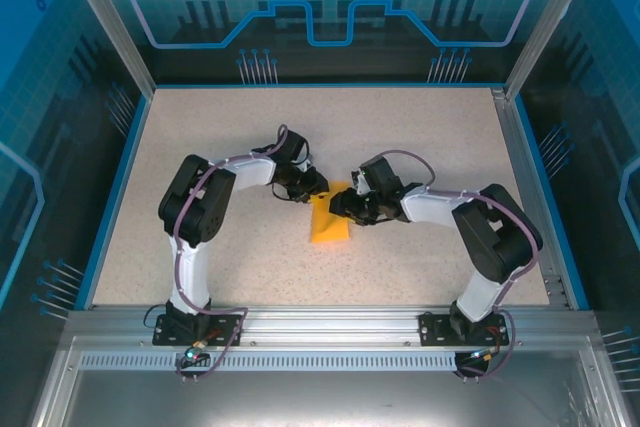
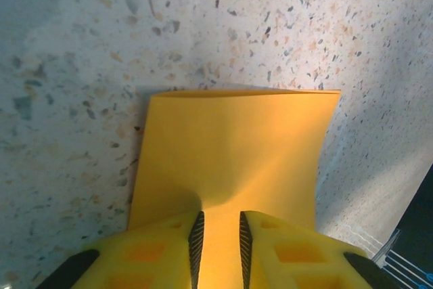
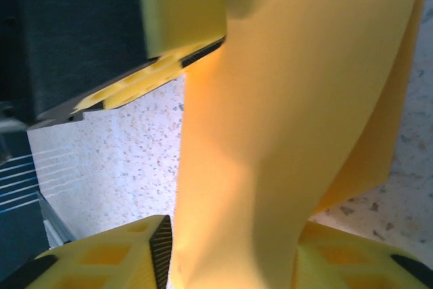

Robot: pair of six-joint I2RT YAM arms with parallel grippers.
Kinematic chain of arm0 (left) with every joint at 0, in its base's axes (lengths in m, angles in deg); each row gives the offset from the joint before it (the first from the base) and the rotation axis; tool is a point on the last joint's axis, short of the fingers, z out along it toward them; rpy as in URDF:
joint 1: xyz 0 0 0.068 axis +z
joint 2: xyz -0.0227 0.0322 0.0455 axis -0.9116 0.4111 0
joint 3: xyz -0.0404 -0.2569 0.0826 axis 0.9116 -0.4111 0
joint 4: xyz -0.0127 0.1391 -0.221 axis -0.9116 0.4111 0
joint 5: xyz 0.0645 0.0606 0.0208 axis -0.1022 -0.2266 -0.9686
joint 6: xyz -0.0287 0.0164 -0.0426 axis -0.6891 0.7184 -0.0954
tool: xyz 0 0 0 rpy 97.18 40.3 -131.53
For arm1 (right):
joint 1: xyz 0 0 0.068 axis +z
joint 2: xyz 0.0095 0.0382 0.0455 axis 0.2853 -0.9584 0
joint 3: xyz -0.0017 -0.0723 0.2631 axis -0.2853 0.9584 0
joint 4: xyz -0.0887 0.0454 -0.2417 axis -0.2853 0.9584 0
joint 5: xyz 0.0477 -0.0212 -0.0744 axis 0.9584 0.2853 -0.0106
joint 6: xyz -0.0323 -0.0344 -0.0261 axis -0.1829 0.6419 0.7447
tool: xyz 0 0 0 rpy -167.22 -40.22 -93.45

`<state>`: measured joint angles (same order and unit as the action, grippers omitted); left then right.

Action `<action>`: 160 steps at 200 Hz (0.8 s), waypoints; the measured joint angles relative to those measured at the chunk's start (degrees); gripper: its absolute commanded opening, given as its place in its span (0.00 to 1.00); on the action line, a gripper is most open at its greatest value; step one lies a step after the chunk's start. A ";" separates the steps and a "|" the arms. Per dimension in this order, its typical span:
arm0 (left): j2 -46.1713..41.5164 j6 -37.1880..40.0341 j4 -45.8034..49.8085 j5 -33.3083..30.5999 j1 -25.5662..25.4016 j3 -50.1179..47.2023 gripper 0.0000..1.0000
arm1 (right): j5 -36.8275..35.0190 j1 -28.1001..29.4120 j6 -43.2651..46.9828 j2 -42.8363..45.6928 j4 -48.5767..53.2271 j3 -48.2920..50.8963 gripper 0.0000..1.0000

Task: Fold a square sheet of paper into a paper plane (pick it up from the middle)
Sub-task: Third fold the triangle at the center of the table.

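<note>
Plainly, the sheet of paper [image 1: 330,227] sits between the two arms near the middle of the table [image 1: 200,147]. Its near part lies on the surface and its far end is raised up at the claws. The left claw [image 2: 218,228] is partly open around a narrow ridge of the sheet. In its wrist view the paper runs up between the two ribbed pads [image 2: 197,235] and puckers outward from them, while the opposite edge rests on the table. The right claw [image 3: 230,255] has the sheet passing between its fingers, which stand fairly wide apart. I cannot tell whether they bear on the paper or merely straddle it.

The main risk I see is a crease in the wrong place. In the right wrist view the paper bows in a soft curve rather than a clean fold, so closing on that bulge could press a stray line into it and spoil the plane's symmetry. Thin paper held at one small pinch could also tear there if the arms draw apart, or slip free and land skewed if the hold is shallow. The claws work very close together: one finger [image 3: 155,76] of the left claw shows just beside the sheet in the right wrist view, so a small misjudged move could knock them together.
</note>
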<state>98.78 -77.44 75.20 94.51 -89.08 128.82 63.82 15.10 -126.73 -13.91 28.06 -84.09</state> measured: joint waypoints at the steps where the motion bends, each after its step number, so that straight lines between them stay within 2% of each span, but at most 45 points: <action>1: -0.15 0.11 0.00 0.00 0.00 -0.13 0.31 | 0.02 -0.04 0.07 -0.07 -0.02 -0.02 0.38; 20: -2.21 1.03 0.42 -0.22 0.00 -2.16 0.35 | 0.94 -1.03 -0.31 -2.01 0.02 -0.28 0.31; 37: -4.26 1.66 0.66 -0.28 0.00 -3.50 0.39 | 1.75 -1.81 -0.17 -3.37 0.20 -0.28 0.30; 73: -10.45 3.19 0.00 -0.26 -0.04 -6.95 0.41 | 2.75 -2.12 0.26 -4.39 1.29 -1.79 0.22; 100: -16.04 6.56 -0.39 -1.09 -1.38 -10.54 0.49 | 4.33 -2.36 0.28 -4.42 0.70 -2.12 0.20; 124: -21.66 12.59 0.17 -5.09 -6.80 -13.20 0.61 | 5.66 -2.93 0.28 -4.46 1.07 -2.32 0.19; 160: -28.70 20.87 1.36 -15.08 -19.76 -17.29 0.67 | 7.69 -3.74 0.26 -5.49 1.92 -3.74 0.19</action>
<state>70.08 -56.57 76.55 79.43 -108.84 111.53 71.51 11.37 -126.47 -19.40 29.98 -87.83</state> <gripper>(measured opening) 0.652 0.189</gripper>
